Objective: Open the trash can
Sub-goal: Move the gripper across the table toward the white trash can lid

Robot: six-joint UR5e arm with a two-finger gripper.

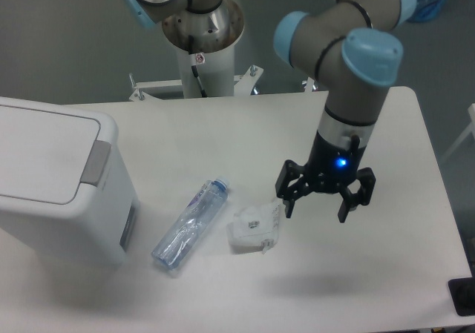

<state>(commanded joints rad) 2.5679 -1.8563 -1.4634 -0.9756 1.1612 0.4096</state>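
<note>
Single fixed camera, high, angled down at table (223,296)

white table (386,274), trash can (56,177), bottle (189,226), crumpled wrapper (254,228)
</note>
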